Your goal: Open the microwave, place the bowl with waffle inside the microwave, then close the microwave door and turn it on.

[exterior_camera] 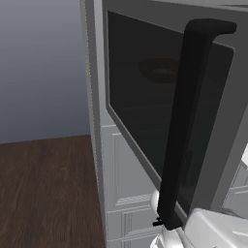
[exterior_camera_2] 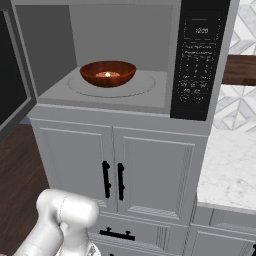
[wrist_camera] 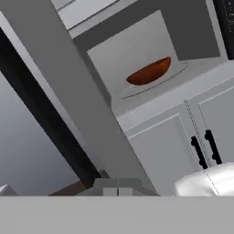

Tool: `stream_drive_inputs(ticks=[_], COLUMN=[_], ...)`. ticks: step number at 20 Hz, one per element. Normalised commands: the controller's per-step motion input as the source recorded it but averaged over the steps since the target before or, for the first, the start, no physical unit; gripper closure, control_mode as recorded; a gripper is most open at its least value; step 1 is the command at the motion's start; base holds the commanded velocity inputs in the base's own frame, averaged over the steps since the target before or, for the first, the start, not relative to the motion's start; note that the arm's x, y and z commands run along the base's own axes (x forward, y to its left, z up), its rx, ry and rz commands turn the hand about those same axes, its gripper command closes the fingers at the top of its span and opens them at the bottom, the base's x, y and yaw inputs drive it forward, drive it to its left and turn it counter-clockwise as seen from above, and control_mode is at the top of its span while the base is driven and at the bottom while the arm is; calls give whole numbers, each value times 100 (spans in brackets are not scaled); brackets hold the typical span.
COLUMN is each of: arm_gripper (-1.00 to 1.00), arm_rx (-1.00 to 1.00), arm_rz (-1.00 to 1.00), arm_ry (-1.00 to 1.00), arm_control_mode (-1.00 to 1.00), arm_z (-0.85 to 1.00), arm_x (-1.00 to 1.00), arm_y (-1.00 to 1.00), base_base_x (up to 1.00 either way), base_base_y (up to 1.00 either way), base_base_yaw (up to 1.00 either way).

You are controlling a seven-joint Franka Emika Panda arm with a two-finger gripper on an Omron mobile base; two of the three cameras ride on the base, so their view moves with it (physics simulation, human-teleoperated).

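The microwave (exterior_camera_2: pixel 125 107) stands open, with its cavity in plain sight. On the turntable inside sits the reddish-brown bowl (exterior_camera_2: pixel 107 73), a pale bit of waffle (exterior_camera_2: pixel 106 74) in its middle. The microwave door (exterior_camera: pixel 145 97) is swung out to the left; its black bar handle (exterior_camera: pixel 186 121) runs down it, and the bowl (exterior_camera: pixel 162 70) shows dimly through the glass. In the hand view my gripper (wrist_camera: pixel 118 191) is shut on nothing, low and beside the door's grey edge (wrist_camera: pixel 68 87), looking up at the bowl (wrist_camera: pixel 148 72).
The dark control panel (exterior_camera_2: pixel 200 55) fills the microwave's right side. Grey cabinet doors with black handles (exterior_camera_2: pixel 113 180) sit below it. A marble counter (exterior_camera_2: pixel 230 170) lies to the right, and dark wood floor (exterior_camera: pixel 43 193) to the left.
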Motion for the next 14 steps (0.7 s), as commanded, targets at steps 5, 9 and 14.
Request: stream_drive_inputs(ticks=[5,9,14], arm_gripper=[100,100,100], arm_rx=[-31,-33,-30], arm_rz=[-26,-44,-50], arm_ry=[0,2,2], arm_control_mode=[-100,-100,-100], arm_z=[-3,-9,-14], arm_x=[38,88,100], arm_y=[79,83,65], base_base_x=[0,0,0], base_base_y=[0,0,0], base_base_yaw=[0,0,0])
